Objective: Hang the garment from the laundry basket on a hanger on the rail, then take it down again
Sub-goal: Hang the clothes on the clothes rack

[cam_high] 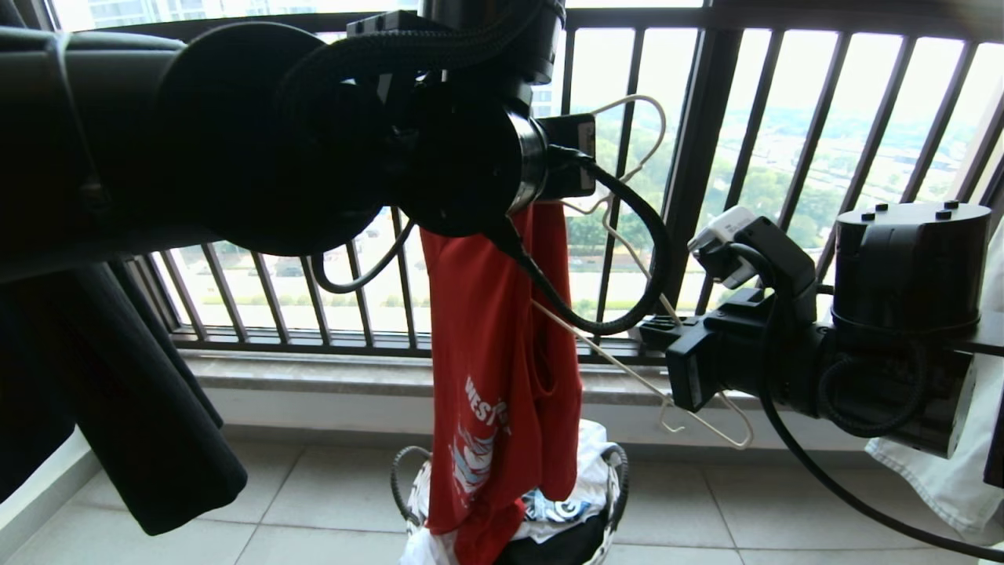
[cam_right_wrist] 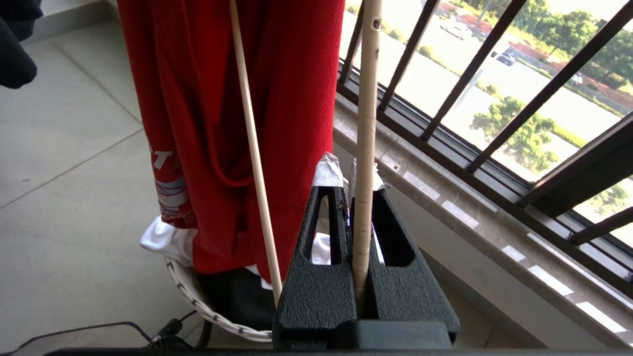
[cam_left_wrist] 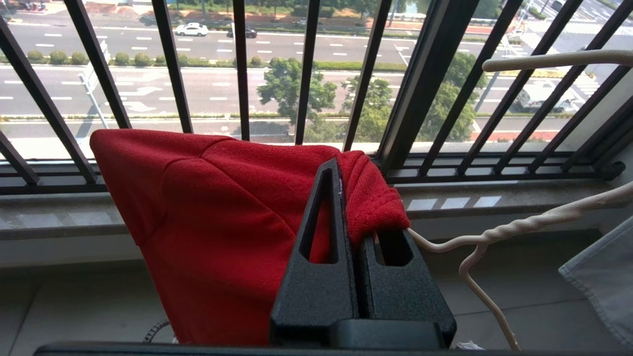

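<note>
The red garment (cam_high: 502,353) hangs straight down by its top, its lower end reaching into the laundry basket (cam_high: 616,479) on the floor. My left gripper (cam_left_wrist: 352,217) is shut on a bunched fold at the top of the garment (cam_left_wrist: 217,212). In the head view those fingers are hidden behind the left wrist. The cream hanger (cam_high: 639,377) is tilted beside the garment, hook uppermost. My right gripper (cam_right_wrist: 348,170) is shut on one arm of the hanger (cam_right_wrist: 367,123), and the bottom bar crosses the garment (cam_right_wrist: 207,99). The rail is out of view.
The dark barred window railing (cam_high: 706,157) and its stone sill (cam_high: 314,377) run close behind. A black shirt (cam_high: 141,408) hangs at the left and white cloth (cam_high: 957,471) at the right. White printed clothes (cam_high: 584,471) and a black one are in the basket. A cable (cam_right_wrist: 99,329) lies on the tiles.
</note>
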Tool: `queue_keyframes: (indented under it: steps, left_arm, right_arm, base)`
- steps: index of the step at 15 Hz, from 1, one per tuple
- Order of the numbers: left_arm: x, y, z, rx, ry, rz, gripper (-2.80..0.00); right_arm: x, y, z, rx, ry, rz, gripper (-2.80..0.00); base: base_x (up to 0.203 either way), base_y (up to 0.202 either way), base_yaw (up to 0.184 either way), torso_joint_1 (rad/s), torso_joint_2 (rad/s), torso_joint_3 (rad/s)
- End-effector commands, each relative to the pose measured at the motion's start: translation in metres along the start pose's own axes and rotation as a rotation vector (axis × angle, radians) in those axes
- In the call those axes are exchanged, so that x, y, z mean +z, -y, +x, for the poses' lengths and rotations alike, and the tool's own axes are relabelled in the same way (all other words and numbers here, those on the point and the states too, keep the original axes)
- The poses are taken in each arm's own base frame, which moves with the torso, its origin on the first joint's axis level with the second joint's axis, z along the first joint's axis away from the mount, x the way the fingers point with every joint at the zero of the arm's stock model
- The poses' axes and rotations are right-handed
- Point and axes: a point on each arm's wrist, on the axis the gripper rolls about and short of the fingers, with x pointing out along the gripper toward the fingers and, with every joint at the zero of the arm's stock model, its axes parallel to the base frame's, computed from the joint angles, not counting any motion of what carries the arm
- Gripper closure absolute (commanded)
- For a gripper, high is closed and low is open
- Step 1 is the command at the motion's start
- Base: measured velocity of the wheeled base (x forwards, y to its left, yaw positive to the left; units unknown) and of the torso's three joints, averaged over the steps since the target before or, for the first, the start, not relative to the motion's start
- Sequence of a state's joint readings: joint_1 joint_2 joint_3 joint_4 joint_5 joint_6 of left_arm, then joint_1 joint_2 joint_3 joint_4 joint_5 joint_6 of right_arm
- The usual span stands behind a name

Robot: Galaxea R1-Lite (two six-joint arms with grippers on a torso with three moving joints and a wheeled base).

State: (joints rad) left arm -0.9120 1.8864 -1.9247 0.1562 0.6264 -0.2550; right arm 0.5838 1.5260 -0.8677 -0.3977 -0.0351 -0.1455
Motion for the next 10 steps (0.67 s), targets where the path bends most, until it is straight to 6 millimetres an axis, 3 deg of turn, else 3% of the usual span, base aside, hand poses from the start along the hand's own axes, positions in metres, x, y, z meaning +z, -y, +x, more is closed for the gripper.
queue_keyframes:
  steps: [1, 7, 10]
  left_arm:
    - [0.008, 0.003, -0.014, -0.026, 0.018, -0.026, 0.00]
    - [0.027, 0.008, -0.046, -0.099, 0.055, -0.071, 0.00]
    - [0.034, 0.005, -0.054, -0.105, 0.071, -0.082, 0.00]
  right_arm:
    - [-0.003, -0.001, 0.008, 0.000, 0.006, 0.006, 0.00]
    - [0.000, -0.001, 0.012, 0.003, 0.042, 0.084, 0.00]
    - [0.010, 0.000, 0.012, 0.001, 0.161, 0.141, 0.00]
  base:
    - [0.000, 0.000, 0.000, 0.000, 0.00, 0.000]
    - [0.000, 0.000, 0.000, 0.000, 0.00, 0.000]
    - [0.000, 0.000, 0.000, 0.000, 0.00, 0.000]
